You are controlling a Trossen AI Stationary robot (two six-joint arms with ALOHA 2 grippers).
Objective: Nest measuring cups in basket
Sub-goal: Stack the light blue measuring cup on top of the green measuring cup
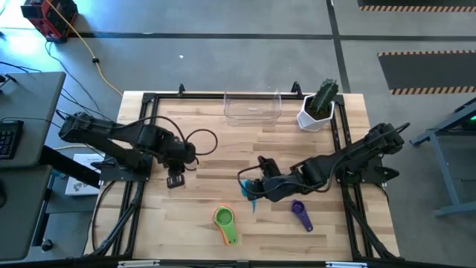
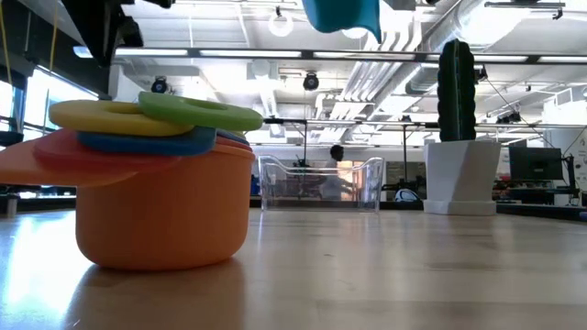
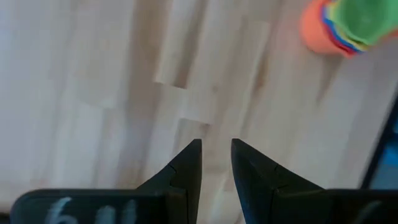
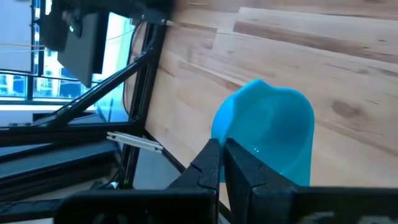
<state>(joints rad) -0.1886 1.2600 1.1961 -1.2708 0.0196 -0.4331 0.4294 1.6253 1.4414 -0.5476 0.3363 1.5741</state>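
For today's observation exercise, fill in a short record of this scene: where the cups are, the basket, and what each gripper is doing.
Held cup: teal cup, lifted off the table
Right gripper: shut on the teal cup, over the table's middle
Left gripper: open, holding nothing, over the left of the table
Nested stack: orange cup outermost, green innermost, near the front edge
Loose cup: purple cup, right of the stack
Basket: clear, no cups inside, at the far edge
Beside basket: potted cactus
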